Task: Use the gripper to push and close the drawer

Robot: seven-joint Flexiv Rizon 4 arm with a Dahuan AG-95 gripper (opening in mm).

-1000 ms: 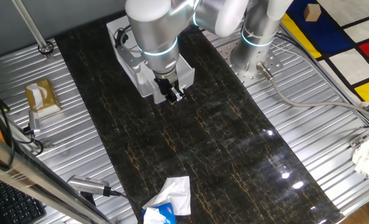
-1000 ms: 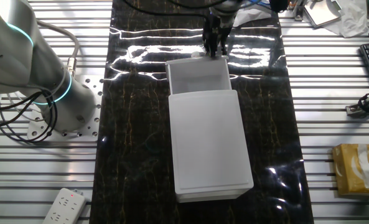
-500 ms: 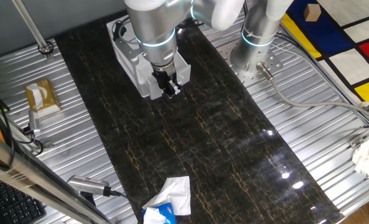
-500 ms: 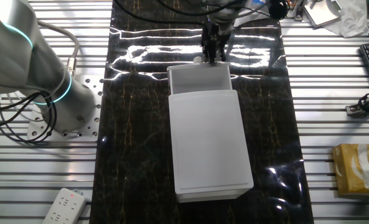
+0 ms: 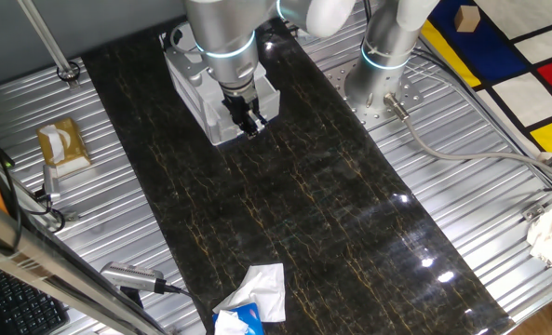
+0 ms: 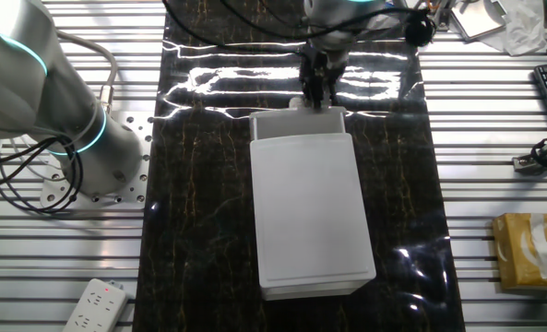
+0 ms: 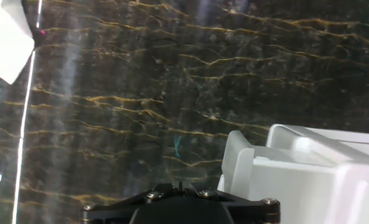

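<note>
The white cabinet (image 6: 310, 212) lies on the dark marble mat. Its drawer (image 6: 299, 124) sticks out only a narrow strip at the far end, with the small round knob (image 6: 296, 101) beside the fingers. My gripper (image 6: 317, 92) is shut, fingers together, pressed against the drawer's front panel. In the one fixed view the gripper (image 5: 248, 119) touches the drawer front (image 5: 227, 126) under the silver arm. In the hand view the drawer (image 7: 308, 174) fills the lower right and only my black gripper body (image 7: 178, 205) shows; the fingertips are hidden.
The second arm's silver base (image 5: 380, 84) stands right of the mat, also seen in the other view (image 6: 70, 138). A crumpled tissue (image 5: 257, 293) lies at the mat's near end. A tissue box (image 5: 61, 144) and a power strip (image 6: 93, 304) sit on the metal table.
My gripper has moved toward the cabinet, pushing the drawer in. The open part of the drawer has shrunk from a wide tray to a thin strip.
</note>
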